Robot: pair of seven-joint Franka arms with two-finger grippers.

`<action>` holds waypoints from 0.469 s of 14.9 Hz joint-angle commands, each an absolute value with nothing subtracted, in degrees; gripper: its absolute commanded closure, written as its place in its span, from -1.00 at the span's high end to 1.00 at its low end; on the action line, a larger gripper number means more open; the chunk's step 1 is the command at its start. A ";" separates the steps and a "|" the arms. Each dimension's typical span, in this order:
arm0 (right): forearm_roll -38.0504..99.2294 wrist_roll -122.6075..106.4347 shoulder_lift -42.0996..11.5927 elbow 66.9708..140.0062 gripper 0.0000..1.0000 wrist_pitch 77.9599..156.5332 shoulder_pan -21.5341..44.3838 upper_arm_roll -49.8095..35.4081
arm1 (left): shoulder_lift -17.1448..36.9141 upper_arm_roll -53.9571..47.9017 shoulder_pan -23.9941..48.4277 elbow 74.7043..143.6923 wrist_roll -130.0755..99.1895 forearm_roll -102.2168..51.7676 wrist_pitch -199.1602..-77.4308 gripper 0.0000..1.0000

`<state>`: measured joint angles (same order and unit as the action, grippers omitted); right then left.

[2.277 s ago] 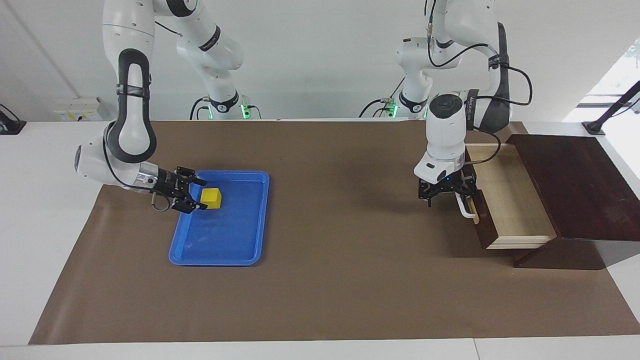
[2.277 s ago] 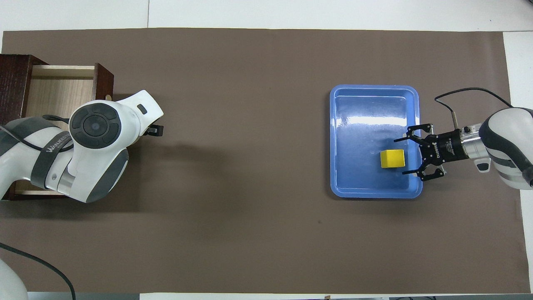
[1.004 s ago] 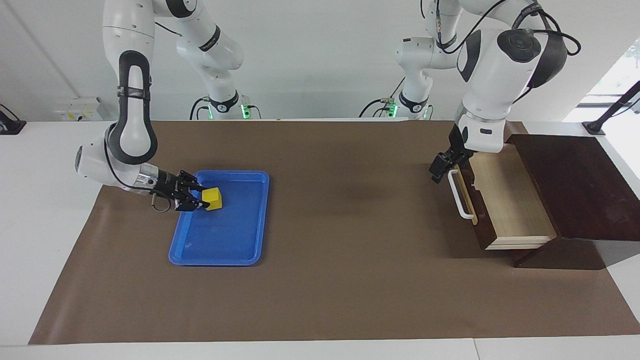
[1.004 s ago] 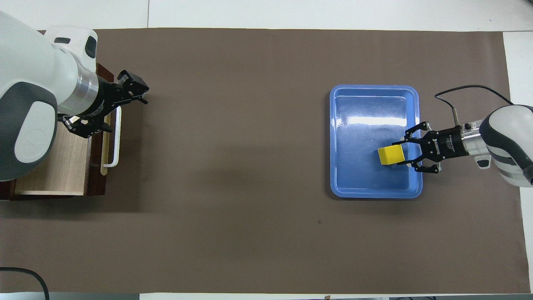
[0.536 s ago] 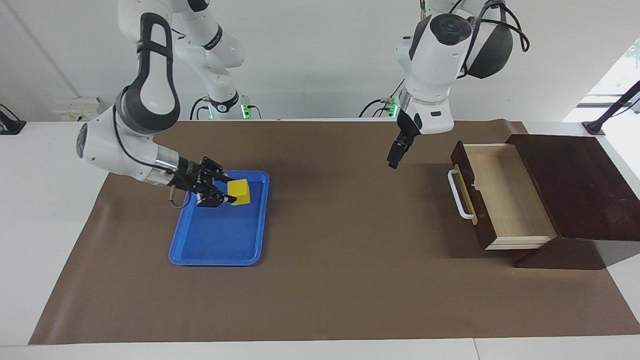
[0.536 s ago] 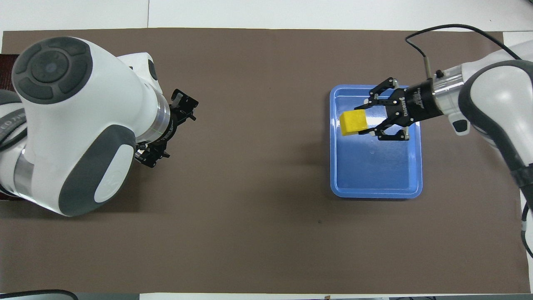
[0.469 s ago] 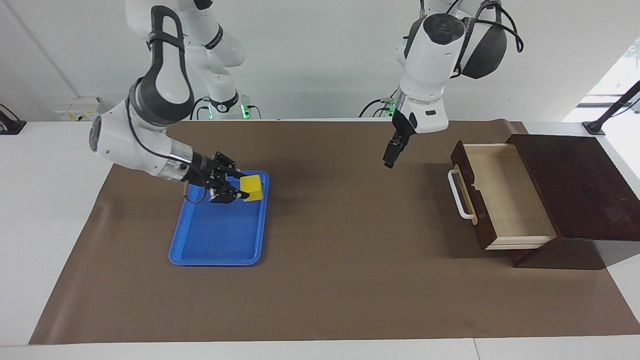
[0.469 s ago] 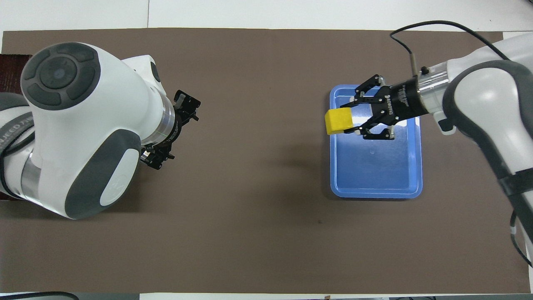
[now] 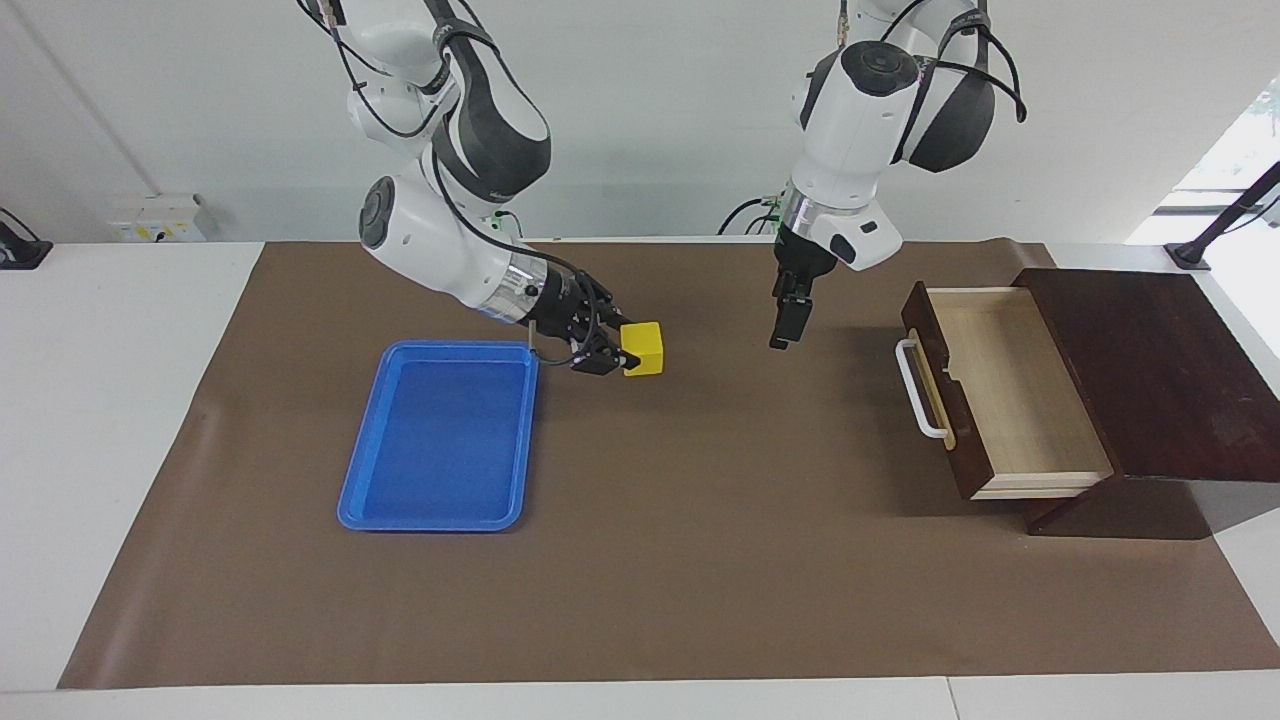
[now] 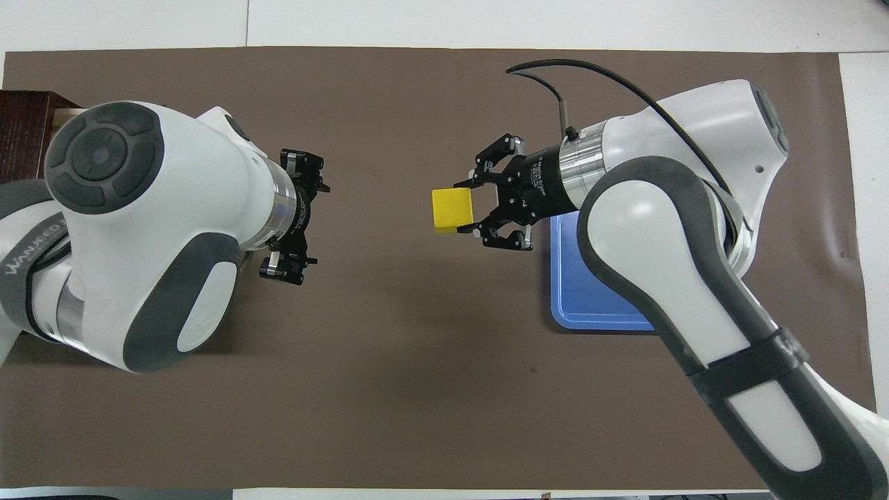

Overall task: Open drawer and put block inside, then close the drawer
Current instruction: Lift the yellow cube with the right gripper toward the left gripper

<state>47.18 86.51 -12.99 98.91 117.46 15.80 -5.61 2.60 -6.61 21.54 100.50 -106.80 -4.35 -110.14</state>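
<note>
My right gripper (image 9: pixel 622 352) (image 10: pixel 472 207) is shut on the small yellow block (image 9: pixel 643 348) (image 10: pixel 451 210) and holds it in the air over the brown mat, just past the tray's edge. The drawer (image 9: pixel 1005 385) stands pulled open at the left arm's end of the table. Its pale inside is bare and its white handle (image 9: pixel 918 390) faces the table's middle. My left gripper (image 9: pixel 786 318) (image 10: pixel 304 217) hangs open and empty over the mat between the block and the drawer. In the overhead view the left arm hides the drawer.
A flat blue tray (image 9: pixel 440 500) (image 10: pixel 566 292) lies empty on the mat toward the right arm's end. The dark wooden box (image 9: pixel 1150 370) (image 10: pixel 21 132) that houses the drawer sits at the mat's edge. A brown mat (image 9: pixel 680 560) covers the table.
The right gripper has lifted the block out of the tray and carried it toward the middle of the table. The left gripper has risen and moved sideways and stays open.
</note>
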 commanded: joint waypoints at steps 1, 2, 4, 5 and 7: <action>48.87 86.84 -12.75 100.01 -1.00 119.26 16.61 -5.36 | 0.79 -6.24 21.88 103.44 -117.04 -6.33 -115.38 1.00; 48.95 86.84 -12.48 100.19 -1.00 119.35 16.96 -5.36 | 1.57 -6.24 22.23 103.36 -118.90 -6.42 -116.62 1.00; 50.53 86.84 -12.39 100.37 -1.00 119.27 17.40 -5.36 | 3.94 -6.15 25.21 102.75 -123.28 -7.81 -118.99 1.00; 50.62 86.92 -12.39 100.37 -1.00 119.27 17.40 -5.36 | 5.17 -6.24 25.75 102.31 -126.70 -8.08 -120.57 1.00; 50.71 87.10 -12.39 100.37 -1.00 119.27 17.40 -5.36 | 6.32 -6.15 28.73 101.87 -127.27 -8.09 -121.20 1.00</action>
<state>49.10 86.62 -13.16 99.30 118.29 17.06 -5.57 4.77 -6.94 25.60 102.04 -124.89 -7.07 -119.40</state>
